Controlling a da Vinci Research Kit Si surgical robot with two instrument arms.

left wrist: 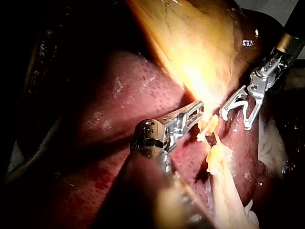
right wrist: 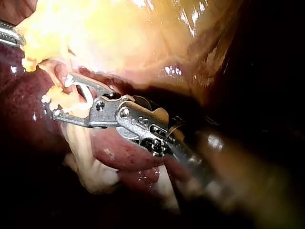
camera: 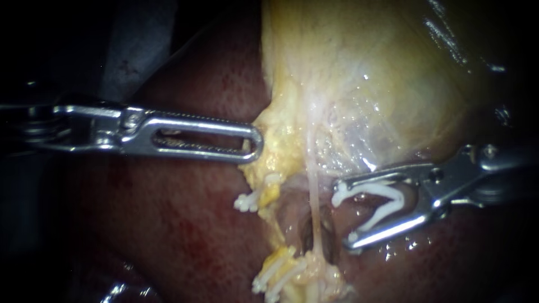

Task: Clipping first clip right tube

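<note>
Nearest in the right wrist view, the right instrument stood with its jaws spread wide, both cradling an open white clip. Ahead of it the tissue glared too bright to read. The endoscope view showed more: the clip's mouth lay just beside the thin pale tube, not around it. Farther off, the left instrument was clamped on the yellow edge of the gallbladder, above the dark liver.
</note>
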